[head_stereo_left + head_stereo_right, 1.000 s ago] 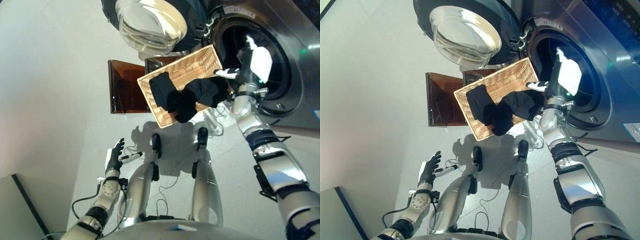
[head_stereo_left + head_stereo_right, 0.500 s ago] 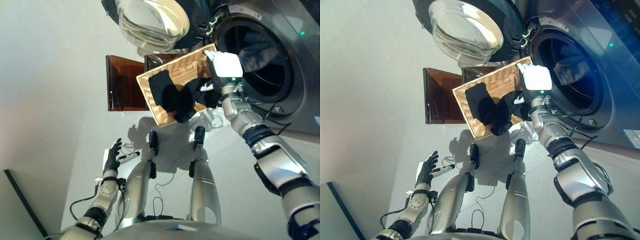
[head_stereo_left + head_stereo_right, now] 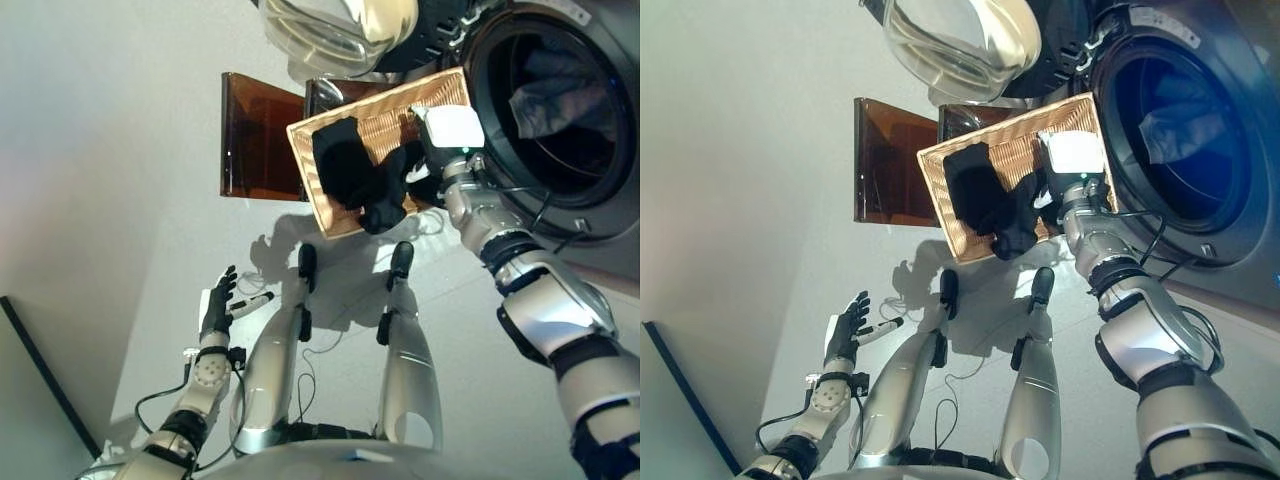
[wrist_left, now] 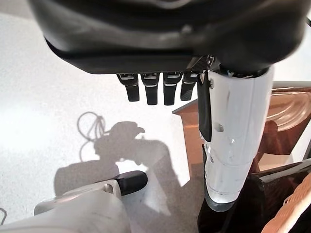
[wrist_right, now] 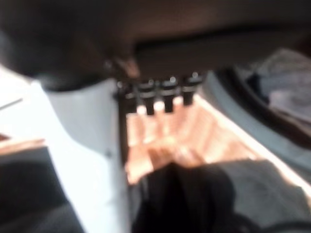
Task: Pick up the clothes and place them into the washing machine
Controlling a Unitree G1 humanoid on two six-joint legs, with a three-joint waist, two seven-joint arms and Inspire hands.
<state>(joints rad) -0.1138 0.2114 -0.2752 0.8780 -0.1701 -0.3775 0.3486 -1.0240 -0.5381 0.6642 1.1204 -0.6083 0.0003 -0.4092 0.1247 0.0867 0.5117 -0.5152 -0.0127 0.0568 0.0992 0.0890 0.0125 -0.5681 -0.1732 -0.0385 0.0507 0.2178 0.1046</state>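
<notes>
Dark clothes (image 3: 352, 178) lie heaped in the shallow wicker basket (image 3: 385, 112) that rests on the dark brown box (image 3: 258, 150) beside the washing machine (image 3: 600, 200). My right hand (image 3: 452, 130) is over the basket's end nearest the drum, above the dark clothes. In the right wrist view its fingers (image 5: 163, 97) are straight over the wicker, with the clothes (image 5: 194, 194) just below them. A grey garment (image 3: 555, 92) lies inside the open drum. My left hand (image 3: 217, 310) hangs low at the left, open and empty.
The machine's round glass door (image 3: 340, 25) stands open above the basket's far side. The light floor (image 3: 120, 150) stretches to the left of the box. A dark strip (image 3: 40, 370) runs along the floor at the lower left.
My right hand has come back from the drum's mouth to the basket and now sits over the dark clothes. The camera has shifted. The left hand has stayed low.
</notes>
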